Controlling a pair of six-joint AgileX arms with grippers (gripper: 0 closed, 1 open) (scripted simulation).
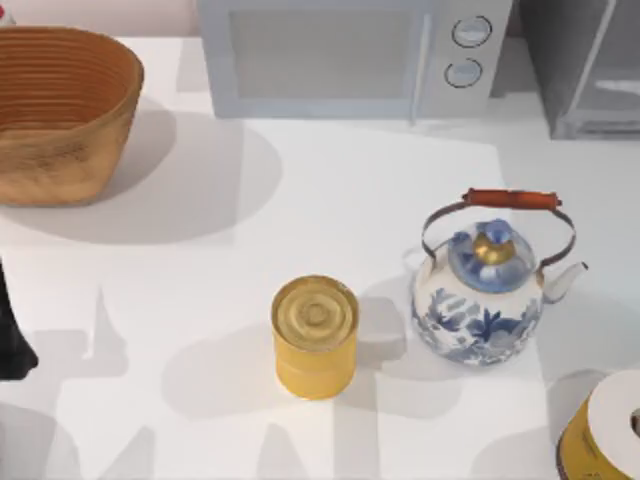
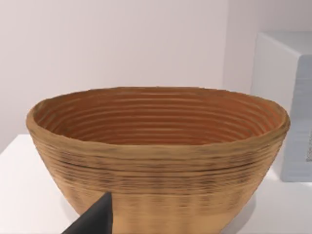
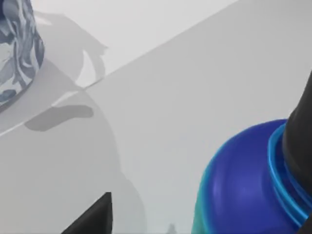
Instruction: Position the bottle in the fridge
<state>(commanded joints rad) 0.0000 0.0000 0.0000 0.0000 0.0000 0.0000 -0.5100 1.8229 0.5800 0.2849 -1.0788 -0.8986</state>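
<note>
The fridge (image 1: 590, 70) is cut off at the far right. The right gripper (image 3: 204, 214) is near the blue bottle (image 3: 243, 185); whether it grips, I cannot tell. The surface (image 1: 350, 200) is white.

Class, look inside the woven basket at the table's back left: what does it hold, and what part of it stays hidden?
The woven basket shows bare ribbed inner walls with nothing in it in the left wrist view. Its floor is hidden behind the near rim, so anything lying flat there cannot be seen.

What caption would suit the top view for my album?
White table holding a yellow can, blue-and-white kettle, wicker basket, microwave and grey fridge.
</note>
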